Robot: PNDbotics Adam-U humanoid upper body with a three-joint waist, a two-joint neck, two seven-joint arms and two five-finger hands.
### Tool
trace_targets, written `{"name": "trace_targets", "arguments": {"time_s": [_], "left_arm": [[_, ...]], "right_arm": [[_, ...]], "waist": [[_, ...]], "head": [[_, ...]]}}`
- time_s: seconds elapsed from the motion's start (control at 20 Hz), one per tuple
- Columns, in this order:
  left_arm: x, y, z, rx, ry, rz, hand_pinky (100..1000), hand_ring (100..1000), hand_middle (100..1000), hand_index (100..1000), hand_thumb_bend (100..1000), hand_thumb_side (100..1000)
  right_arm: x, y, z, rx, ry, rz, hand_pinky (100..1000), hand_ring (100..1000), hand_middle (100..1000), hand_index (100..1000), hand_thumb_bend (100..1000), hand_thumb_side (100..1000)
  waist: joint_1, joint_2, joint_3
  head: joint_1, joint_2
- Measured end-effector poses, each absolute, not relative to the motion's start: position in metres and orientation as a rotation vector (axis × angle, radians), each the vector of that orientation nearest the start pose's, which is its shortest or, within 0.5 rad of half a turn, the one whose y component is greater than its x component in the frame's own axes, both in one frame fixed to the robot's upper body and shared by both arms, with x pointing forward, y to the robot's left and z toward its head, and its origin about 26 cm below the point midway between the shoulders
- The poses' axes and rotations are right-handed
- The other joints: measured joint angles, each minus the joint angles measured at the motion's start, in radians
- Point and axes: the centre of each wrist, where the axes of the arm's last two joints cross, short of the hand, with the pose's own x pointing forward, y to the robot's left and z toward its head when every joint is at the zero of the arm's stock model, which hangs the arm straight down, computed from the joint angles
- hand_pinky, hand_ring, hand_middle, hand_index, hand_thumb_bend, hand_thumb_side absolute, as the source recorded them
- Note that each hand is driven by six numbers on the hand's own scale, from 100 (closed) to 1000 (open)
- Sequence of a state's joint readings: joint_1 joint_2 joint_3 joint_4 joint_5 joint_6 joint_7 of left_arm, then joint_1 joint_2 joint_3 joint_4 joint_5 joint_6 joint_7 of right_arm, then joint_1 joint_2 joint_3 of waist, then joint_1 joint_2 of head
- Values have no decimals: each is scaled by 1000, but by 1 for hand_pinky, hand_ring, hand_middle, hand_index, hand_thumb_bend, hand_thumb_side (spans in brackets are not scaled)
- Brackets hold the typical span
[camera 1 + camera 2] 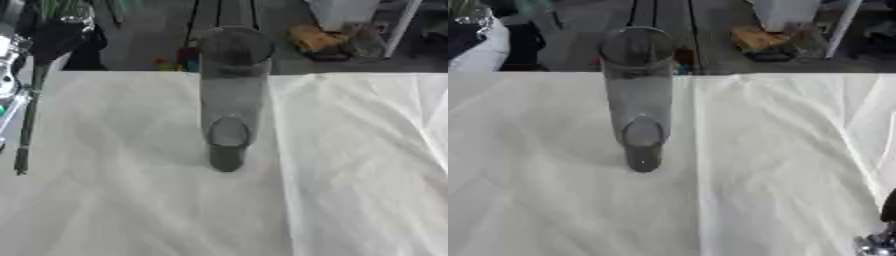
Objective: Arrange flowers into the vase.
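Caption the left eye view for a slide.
Clear glass vase stands empty on the white-clothed table; a green stem hangs at the left edge.

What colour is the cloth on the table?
White cloth, creased; clearest in the left eye view.

A table covered with a wrinkled white cloth [350, 165] carries a tall, clear glass vase [231, 95] standing upright near the middle, with what seems a green flower stem [29, 120] at its left edge.
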State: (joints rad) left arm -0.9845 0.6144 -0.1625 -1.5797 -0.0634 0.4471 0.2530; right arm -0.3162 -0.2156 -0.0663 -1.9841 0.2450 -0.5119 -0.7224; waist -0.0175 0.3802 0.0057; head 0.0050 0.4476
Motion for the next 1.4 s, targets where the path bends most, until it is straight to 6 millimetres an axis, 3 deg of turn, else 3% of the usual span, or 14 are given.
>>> {"name": "trace_targets", "arguments": {"time_s": [1.4], "left_arm": [[374,200,415,375,-2422,38,100,100,100,100,100,510]], "right_arm": [[303,-259,192,564,3264,583,726,764,573,838,100,984]], "waist": [[29,-14,-68]], "head": [[11,9]]}}
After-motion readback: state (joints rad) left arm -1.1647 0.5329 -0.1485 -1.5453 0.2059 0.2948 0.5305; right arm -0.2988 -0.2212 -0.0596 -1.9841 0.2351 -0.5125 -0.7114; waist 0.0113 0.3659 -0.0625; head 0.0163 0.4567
